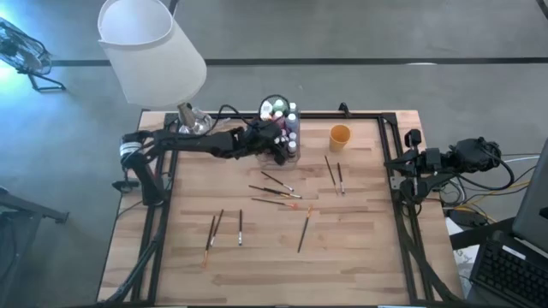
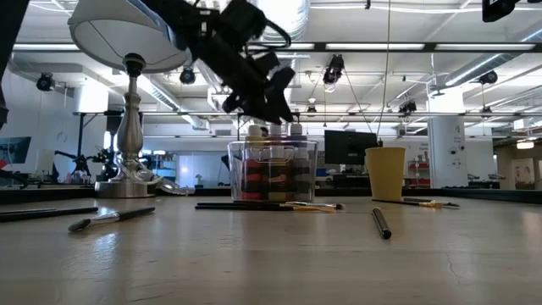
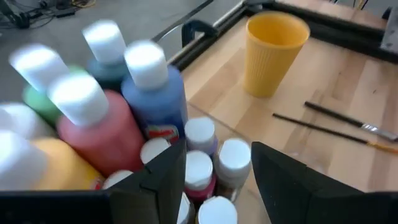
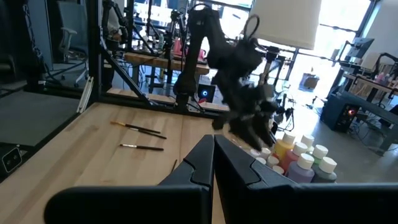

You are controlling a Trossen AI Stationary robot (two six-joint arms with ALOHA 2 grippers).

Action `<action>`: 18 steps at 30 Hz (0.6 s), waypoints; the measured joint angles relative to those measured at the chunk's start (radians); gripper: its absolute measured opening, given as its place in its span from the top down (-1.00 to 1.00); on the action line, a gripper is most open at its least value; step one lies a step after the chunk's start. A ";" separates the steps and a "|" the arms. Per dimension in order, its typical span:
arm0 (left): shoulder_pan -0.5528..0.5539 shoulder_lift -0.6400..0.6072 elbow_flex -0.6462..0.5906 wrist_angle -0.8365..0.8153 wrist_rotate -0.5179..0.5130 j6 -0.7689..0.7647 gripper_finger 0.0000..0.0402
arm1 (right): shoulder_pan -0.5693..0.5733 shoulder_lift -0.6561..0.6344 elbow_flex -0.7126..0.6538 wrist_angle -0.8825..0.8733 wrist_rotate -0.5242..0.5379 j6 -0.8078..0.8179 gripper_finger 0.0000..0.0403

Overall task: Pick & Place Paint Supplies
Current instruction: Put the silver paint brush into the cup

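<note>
Left arm stretched from left edge of surface toward far middle, wrist angled down. Left hand (image 1: 281, 145) raised above surface level, fingers (image 3: 163, 180) spread apart, nothing clamped between them. Right arm folded back at right edge of surface, off work area. Right hand (image 4: 214, 163) idle, both fingers pressed together, holding nothing, pointing across toward left arm.
</note>
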 joint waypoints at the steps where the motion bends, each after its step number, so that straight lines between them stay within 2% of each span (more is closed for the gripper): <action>1: -0.002 -0.014 0.015 -0.030 0.000 0.000 0.07 | 0.000 0.000 0.000 0.000 0.000 0.000 0.96; 5: -0.016 -0.088 0.064 -0.111 0.044 0.006 0.09 | 0.000 0.000 0.000 0.000 0.000 0.000 0.96; 9: -0.060 -0.177 0.068 -0.108 0.127 0.032 0.12 | 0.000 0.000 0.000 0.000 0.000 0.000 0.96; 18: -0.273 -0.378 0.058 -0.112 0.135 0.132 0.23 | 0.000 0.000 0.000 0.000 0.000 0.000 0.96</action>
